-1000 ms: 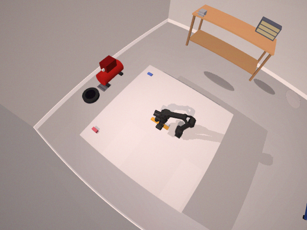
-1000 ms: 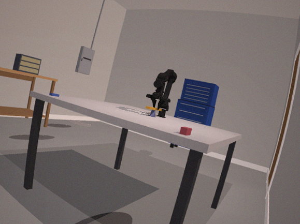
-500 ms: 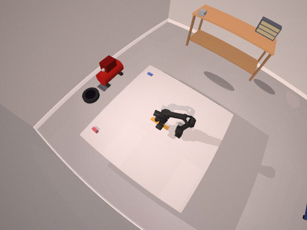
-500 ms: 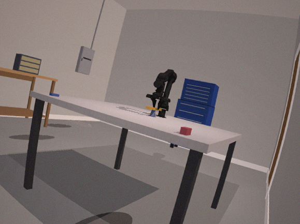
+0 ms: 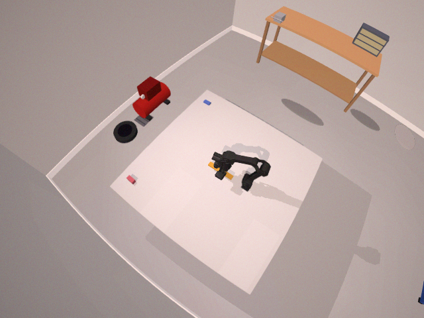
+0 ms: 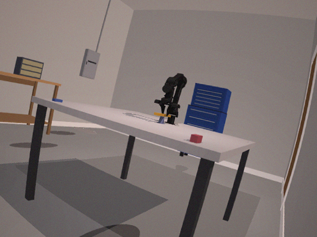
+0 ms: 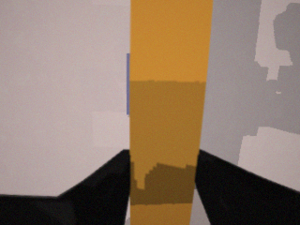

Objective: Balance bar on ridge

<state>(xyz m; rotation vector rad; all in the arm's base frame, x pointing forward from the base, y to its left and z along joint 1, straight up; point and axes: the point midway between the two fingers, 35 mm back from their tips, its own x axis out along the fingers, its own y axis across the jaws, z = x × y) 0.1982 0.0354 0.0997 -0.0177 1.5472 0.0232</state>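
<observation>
The orange bar (image 5: 228, 176) (image 6: 156, 114) (image 7: 170, 42) lies across the top of the blue ridge (image 6: 161, 120) (image 7: 127, 84) and looks about level, clear of the table top. Whether it bears fully on the ridge is too small to tell. My gripper (image 6: 162, 112) (image 7: 161, 157) points down and is shut on the bar, with one finger against each long side. In the wrist view the ridge shows only as a thin blue strip at the bar's left edge, ahead of the fingers. In the top view the arm hides the bar's middle and the ridge.
A red block (image 5: 130, 179) (image 6: 196, 138) lies near one table corner. A flat blue block (image 5: 207, 102) (image 6: 57, 100) lies near another corner. Both are far from the arm on the pale table (image 5: 171, 205) (image 6: 110, 116).
</observation>
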